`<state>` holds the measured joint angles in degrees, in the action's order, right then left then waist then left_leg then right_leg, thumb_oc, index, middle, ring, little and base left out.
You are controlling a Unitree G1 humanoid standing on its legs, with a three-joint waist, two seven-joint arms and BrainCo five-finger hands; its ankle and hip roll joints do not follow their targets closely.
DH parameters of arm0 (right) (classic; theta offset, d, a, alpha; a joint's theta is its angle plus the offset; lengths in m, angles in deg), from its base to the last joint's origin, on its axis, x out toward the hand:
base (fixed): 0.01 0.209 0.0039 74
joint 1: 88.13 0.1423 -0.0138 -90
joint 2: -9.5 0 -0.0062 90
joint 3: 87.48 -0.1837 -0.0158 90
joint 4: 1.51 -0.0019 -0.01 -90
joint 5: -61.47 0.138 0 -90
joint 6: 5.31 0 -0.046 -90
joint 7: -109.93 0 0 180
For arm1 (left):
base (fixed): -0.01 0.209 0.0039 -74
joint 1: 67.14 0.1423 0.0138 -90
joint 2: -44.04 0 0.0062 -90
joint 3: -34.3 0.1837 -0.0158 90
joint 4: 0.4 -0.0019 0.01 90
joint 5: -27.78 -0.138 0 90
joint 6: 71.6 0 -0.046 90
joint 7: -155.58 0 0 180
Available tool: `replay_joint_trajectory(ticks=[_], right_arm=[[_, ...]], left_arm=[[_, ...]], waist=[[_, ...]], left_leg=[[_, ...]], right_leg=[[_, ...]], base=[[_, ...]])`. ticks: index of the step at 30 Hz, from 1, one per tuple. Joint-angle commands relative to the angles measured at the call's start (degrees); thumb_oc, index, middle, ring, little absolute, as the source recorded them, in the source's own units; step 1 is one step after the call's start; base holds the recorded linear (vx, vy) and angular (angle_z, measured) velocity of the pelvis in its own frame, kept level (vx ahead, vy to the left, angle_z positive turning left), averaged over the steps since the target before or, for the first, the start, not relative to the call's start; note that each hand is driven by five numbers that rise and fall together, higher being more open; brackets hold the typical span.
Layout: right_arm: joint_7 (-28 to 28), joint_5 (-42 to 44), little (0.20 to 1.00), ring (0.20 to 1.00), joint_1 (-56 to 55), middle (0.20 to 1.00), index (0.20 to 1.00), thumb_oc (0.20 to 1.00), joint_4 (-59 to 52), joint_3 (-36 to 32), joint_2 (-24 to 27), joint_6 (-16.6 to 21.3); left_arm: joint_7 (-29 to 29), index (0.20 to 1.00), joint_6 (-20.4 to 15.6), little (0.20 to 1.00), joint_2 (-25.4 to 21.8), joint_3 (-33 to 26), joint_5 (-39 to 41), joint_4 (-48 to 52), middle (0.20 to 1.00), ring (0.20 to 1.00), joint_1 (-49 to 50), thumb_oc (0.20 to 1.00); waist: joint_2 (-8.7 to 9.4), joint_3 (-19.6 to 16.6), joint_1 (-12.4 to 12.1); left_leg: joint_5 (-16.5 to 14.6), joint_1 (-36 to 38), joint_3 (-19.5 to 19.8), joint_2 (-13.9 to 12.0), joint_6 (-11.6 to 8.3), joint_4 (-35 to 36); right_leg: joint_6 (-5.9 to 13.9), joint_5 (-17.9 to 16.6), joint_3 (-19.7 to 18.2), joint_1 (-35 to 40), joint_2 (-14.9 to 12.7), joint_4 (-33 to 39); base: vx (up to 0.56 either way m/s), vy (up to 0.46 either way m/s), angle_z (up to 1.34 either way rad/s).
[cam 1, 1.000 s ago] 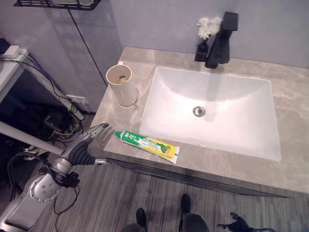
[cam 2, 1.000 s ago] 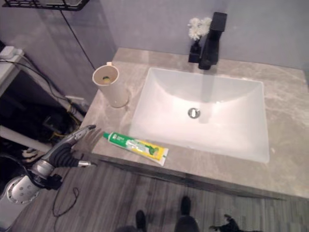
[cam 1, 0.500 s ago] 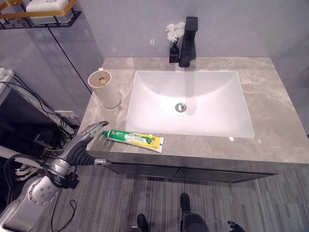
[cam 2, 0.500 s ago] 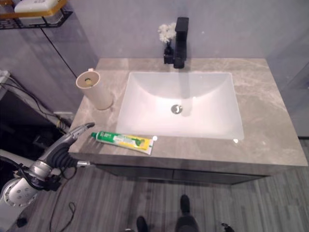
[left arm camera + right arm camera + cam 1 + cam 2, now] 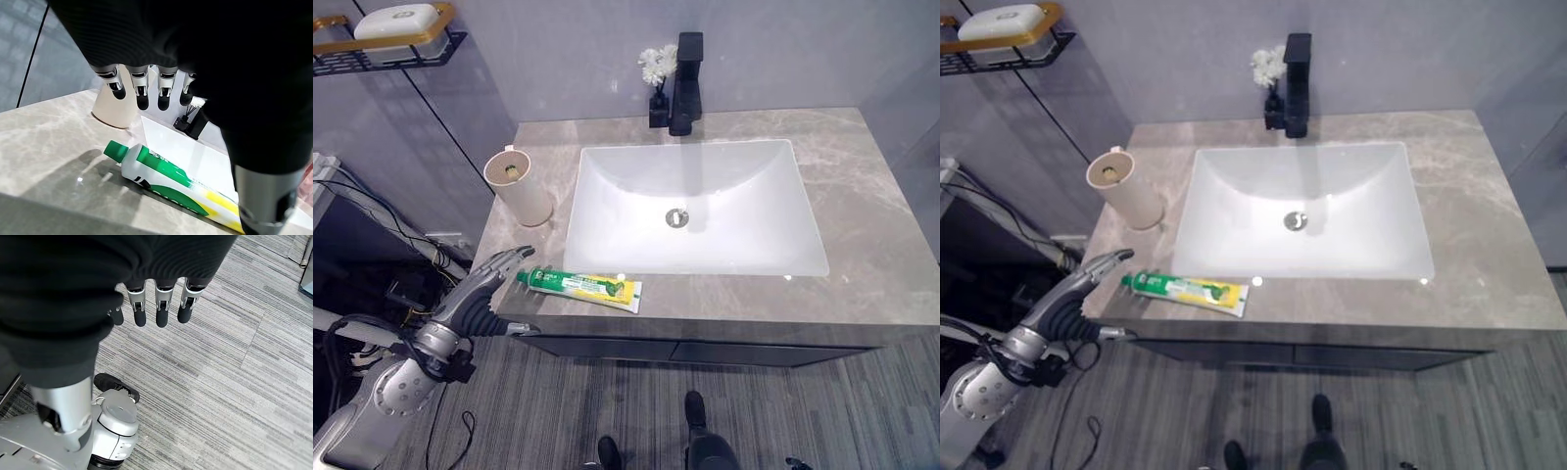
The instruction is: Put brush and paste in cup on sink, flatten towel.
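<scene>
A green and yellow toothpaste tube [image 5: 579, 288] lies flat on the grey counter near its front edge, green cap towards the left. My left hand [image 5: 495, 273] reaches in at the counter's left corner, open, its straight fingers [image 5: 142, 94] just short of the cap and touching nothing. A beige cup [image 5: 520, 187] stands upright behind the tube, left of the white sink [image 5: 607, 162]; a small yellowish thing shows inside it. My right hand [image 5: 156, 308] hangs open over the striped floor, holding nothing.
A black faucet [image 5: 685, 83] and a small vase of white flowers [image 5: 655, 76] stand behind the basin. A wall shelf with a soap dish [image 5: 391, 27] hangs at the upper left. Bare counter [image 5: 881, 196] lies to the right of the sink.
The camera has shifted, so the whole counter sits squarer in view. My left hand has edged a little closer to the tube's cap; tube and cup have not moved.
</scene>
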<state>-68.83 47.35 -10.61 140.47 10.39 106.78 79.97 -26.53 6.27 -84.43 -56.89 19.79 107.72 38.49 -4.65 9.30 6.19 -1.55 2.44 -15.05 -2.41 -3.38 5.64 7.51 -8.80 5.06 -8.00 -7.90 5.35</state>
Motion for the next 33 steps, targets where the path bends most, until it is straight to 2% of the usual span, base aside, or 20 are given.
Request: replay_joint_trajectory(ticks=[1, 9, 33], right_arm=[[1.6, -0.8, 1.0, 1.0, 0.6, 1.0, 1.0, 1.0, -0.4, -1.3, 1.7, 0.9], [1.6, -1.5, 1.0, 1.0, 0.6, 1.0, 1.0, 1.0, -1.9, 0.1, 1.4, 1.4], [3.9, 0.4, 1.0, 1.0, 1.2, 1.0, 1.0, 1.0, -6.0, 0.1, 1.2, 2.6]], left_arm=[[-2.3, 1.0, -2.4, 1.0, -1.9, 1.0, -3.0, 0.6, 1.0, 1.0, -6.0, 1.0], [-3.5, 1.0, -2.4, 1.0, -1.8, 1.5, -4.3, -0.6, 1.0, 1.0, -6.9, 1.0], [-8.4, 1.0, -1.2, 1.0, -2.0, 1.2, -9.8, -6.5, 1.0, 1.0, -10.3, 1.0]], waist=[[0.82, 1.8, 1.2], [1.63, 1.7, 1.2], [2.53, 2.6, 1.6]], left_leg=[[-3.9, 2.2, 0.4, 2.3, 0.17, -0.6], [-3.0, 0.3, -1.1, 1.6, -0.25, -0.6], [-2.2, -4.0, -0.7, 1.4, -0.49, -0.6]], right_leg=[[4.61, -0.1, -0.5, -1.3, -1.4, -0.3], [4.69, -0.8, -1.5, -4.0, -0.8, -0.3], [4.87, -1.5, -1.4, -7.8, -0.9, -0.3]], base=[[-0.01, 0.011, -0.06], [0.0, -0.013, -0.13], [0.0, -0.002, -0.02]])
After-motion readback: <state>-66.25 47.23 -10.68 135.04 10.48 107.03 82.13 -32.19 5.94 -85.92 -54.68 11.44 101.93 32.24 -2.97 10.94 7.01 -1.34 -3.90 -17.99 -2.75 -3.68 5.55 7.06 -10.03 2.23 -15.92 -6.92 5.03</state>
